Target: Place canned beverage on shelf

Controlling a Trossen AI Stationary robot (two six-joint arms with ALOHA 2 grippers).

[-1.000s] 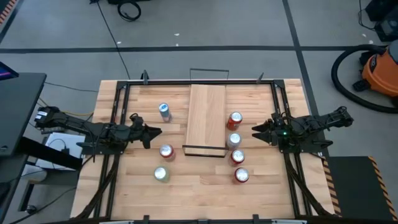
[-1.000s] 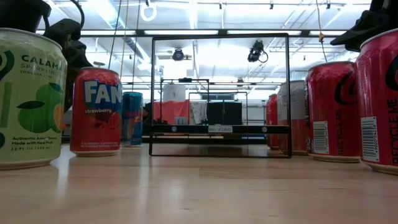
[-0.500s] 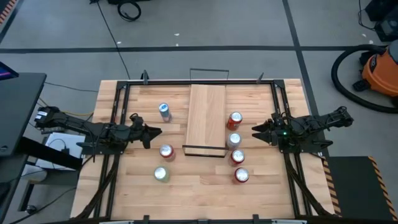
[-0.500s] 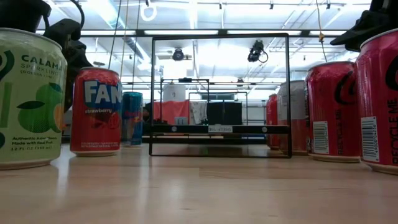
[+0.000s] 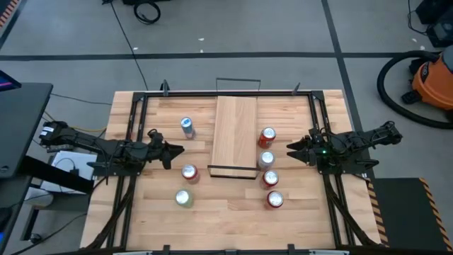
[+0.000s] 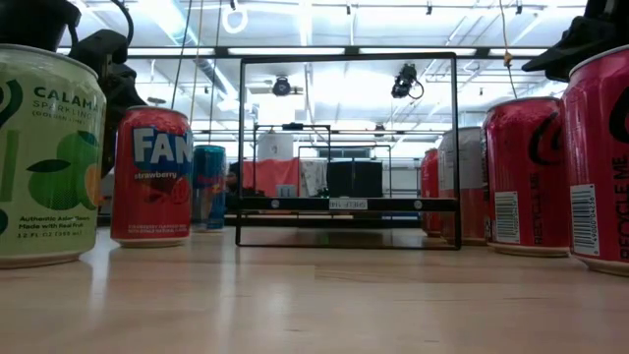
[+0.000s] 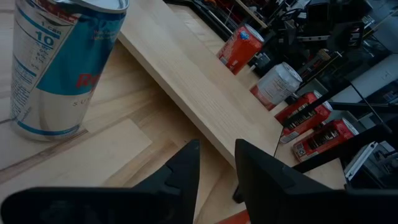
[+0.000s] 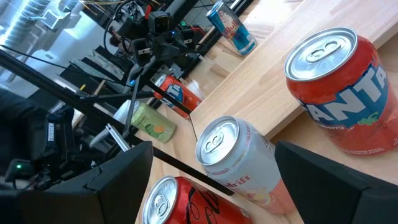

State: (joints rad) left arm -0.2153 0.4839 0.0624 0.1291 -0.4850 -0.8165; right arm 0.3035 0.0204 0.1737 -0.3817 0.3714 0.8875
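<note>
Nothing has moved: both grippers (image 5: pixel 175 149) (image 5: pixel 291 149) flank the seemingly bare shelf (image 5: pixel 235 134).

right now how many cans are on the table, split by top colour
red-topped cans: 4 (first, others)
silver-white can: 1
blue can: 1
green can: 1
total: 7, none on the shelf

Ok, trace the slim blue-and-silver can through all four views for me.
High view: slim blue-and-silver can stands on the tabletop, left of the narrow light-wood shelf board.
Low view: it stands left of the shelf's black wire rail, behind the red strawberry can.
Left wrist view: large and close, beside the board.
Right wrist view: far off, beyond the board.
Shared landmark: the shelf board.
</note>
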